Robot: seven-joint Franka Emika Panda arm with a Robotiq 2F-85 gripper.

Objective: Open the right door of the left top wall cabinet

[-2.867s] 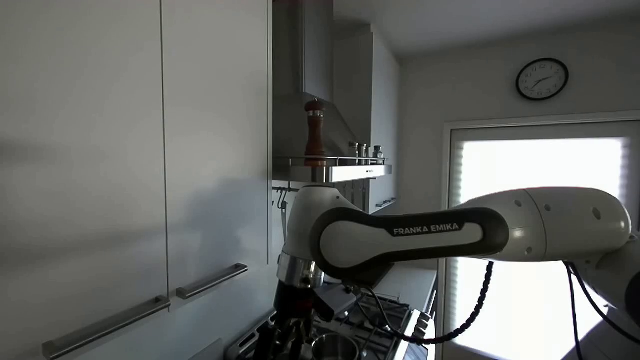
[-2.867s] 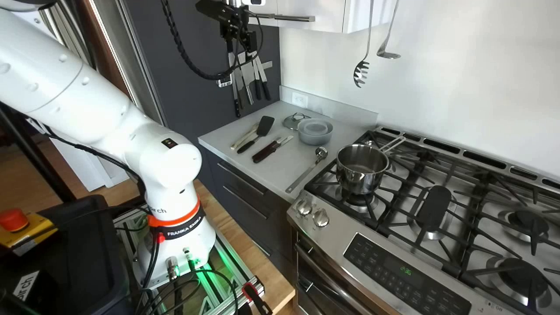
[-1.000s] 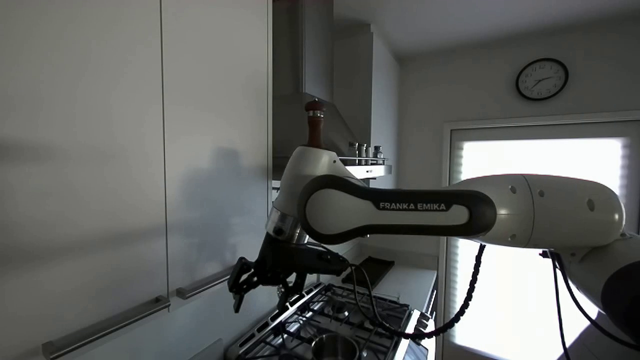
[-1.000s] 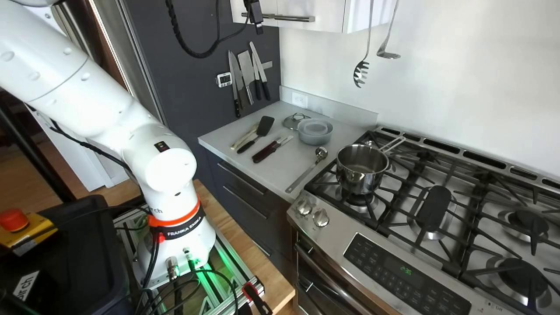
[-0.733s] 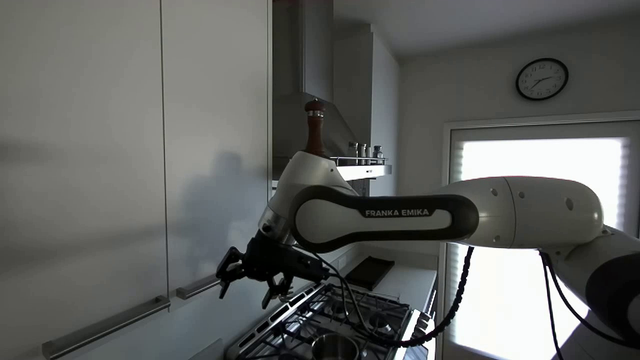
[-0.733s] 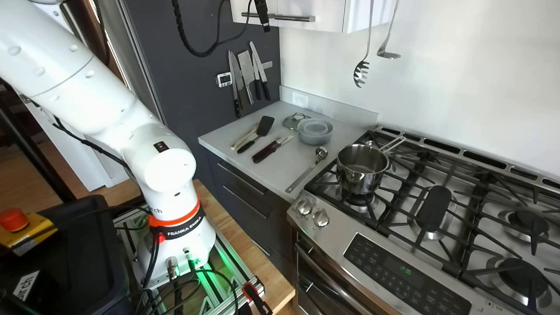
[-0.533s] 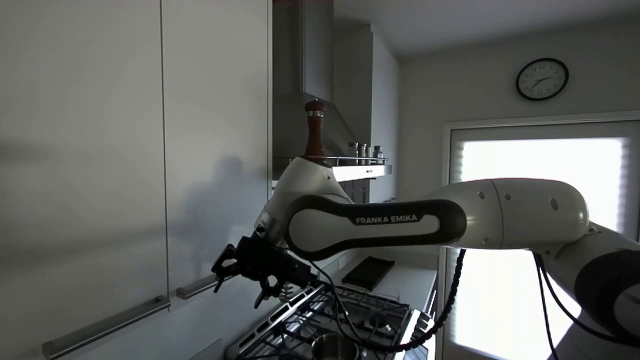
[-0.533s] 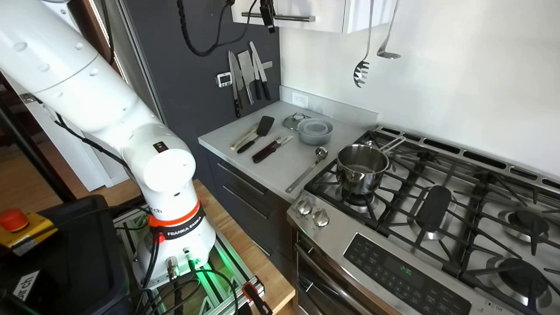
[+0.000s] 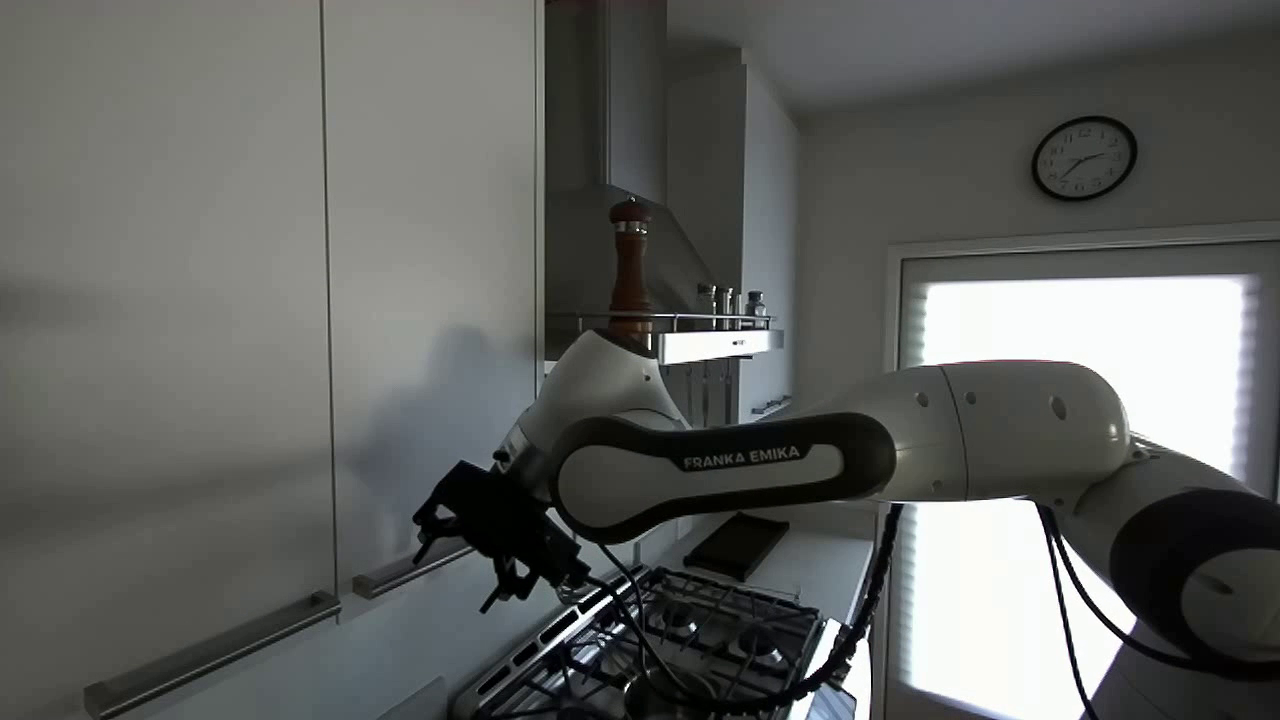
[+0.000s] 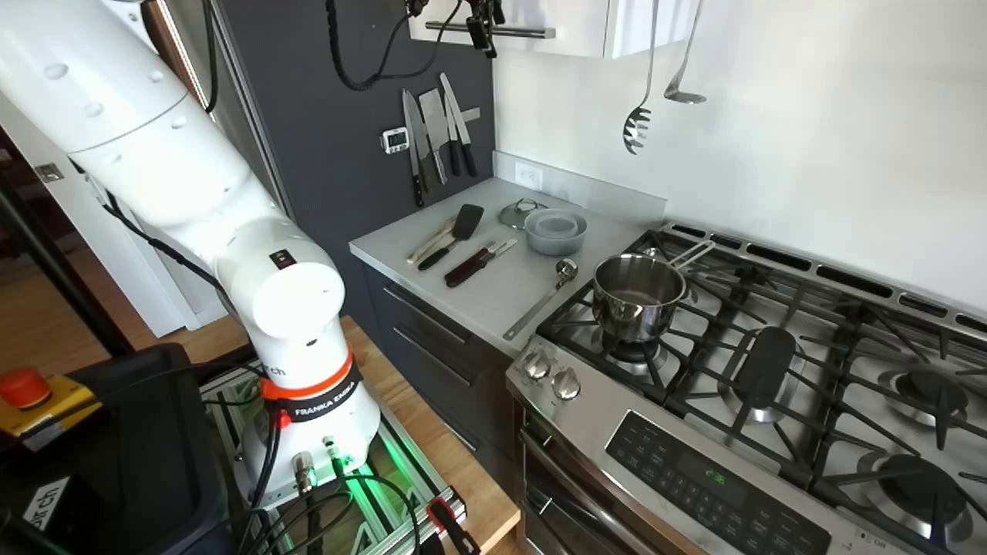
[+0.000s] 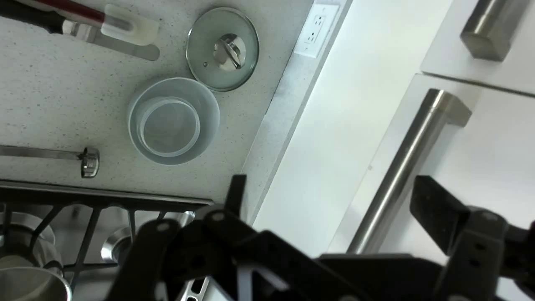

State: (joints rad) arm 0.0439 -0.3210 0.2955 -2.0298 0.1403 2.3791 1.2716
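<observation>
- Your right door [image 9: 430, 250] on the left top wall cabinet [image 9: 250, 280], a flat pale grey panel, stands flush beside the left door [image 9: 150, 400] above the counter's back edge, a soft shadow [image 9: 430, 430] low across it.
- Your gripper [image 11: 328, 184], fingers [image 11: 436, 209] spread wide, hangs by its metal handle [image 11: 400, 171]; you cannot tell whether they touch.
- Below, on your grey counter [image 10: 493, 301], a ladle [image 10: 540, 303] lies near the stove [image 10: 740, 401] edge; a bowl [image 10: 555, 243] and a glass lid [image 11: 225, 50] rest toward the back edge.
- Across your room, a clock [image 9: 1085, 158] hangs above a bright framed opening [image 9: 1080, 320].
</observation>
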